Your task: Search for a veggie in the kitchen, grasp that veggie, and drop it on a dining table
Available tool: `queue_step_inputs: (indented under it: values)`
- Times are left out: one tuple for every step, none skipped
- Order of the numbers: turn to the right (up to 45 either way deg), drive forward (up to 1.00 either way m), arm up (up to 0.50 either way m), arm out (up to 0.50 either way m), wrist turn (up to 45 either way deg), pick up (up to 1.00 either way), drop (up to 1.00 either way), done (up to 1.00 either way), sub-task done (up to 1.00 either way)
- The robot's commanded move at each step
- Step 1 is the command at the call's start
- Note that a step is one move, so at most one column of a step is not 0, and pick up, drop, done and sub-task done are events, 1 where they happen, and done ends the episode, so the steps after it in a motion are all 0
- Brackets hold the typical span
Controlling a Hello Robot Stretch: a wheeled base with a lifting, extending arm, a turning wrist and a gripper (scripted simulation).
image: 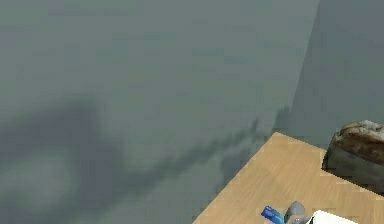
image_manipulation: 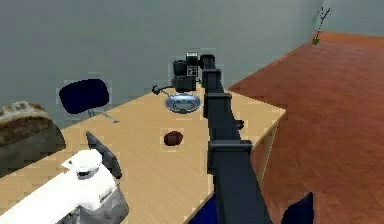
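1. At the forward view's left stands a grey wall (image: pixel 120 90). The desk (image: pixel 270 170) comes in at the lower right with one corner toward the wall.
2. Along that view's bottom edge a blue bit (image: pixel 271 213), a grey bit (image: pixel 294 211) and a white shape (image: pixel 335 217) lie on the desk. They are too small to name.
3. At the forward view's right edge a brown-grey loaf (image: pixel 358 155) lies on the desk.
4. The loaf (image_manipulation: pixel 25 130) shows again at the arm side view's left edge, on the desk (image_manipulation: pixel 140 175).
5. A blue chair (image_manipulation: pixel 83 95) stands behind the desk, against the wall (image_manipulation: pixel 120 35).
6. At the lower left is a white object (image_manipulation: pixel 90 190) with a round top. I cannot tell whether it is a container. A dark slab (image_manipulation: pixel 100 155) stands just beside it.
7. A small dark red-brown lump (image_manipulation: pixel 173 138) lies alone on the bare desk, near the middle. It may be the veggie, but I cannot tell.
8. Farther out on the desk sits a shallow bluish dish (image_manipulation: pixel 182 101). Its inside looks pale, and what it holds cannot be told.
9. The claw (image_manipulation: pixel 175 82) is at the dish's far side. I cannot tell whether it is wide or narrow, whether it holds anything, or whether it touches the dish.
10. The arm (image_manipulation: pixel 230 150) rises from the bottom edge, right of the lump.
11. To the right lies red-brown floor (image_manipulation: pixel 320 110), with a thin plant (image_manipulation: pixel 320 22) far off in the corner.
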Motion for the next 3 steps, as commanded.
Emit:
queue_step_inputs:
  values:
    - [0.0, 0.0, 0.04, 0.0, 0.0, 0.0, 0.0, 0.0, 0.0]
    - [0.0, 0.0, 0.0, -0.08, 0.0, 0.0, 0.0, 0.0, 0.0]
    - [0.0, 0.0, 0.0, 0.0, 0.0, 0.0, 0.0, 1.0, 0.0]
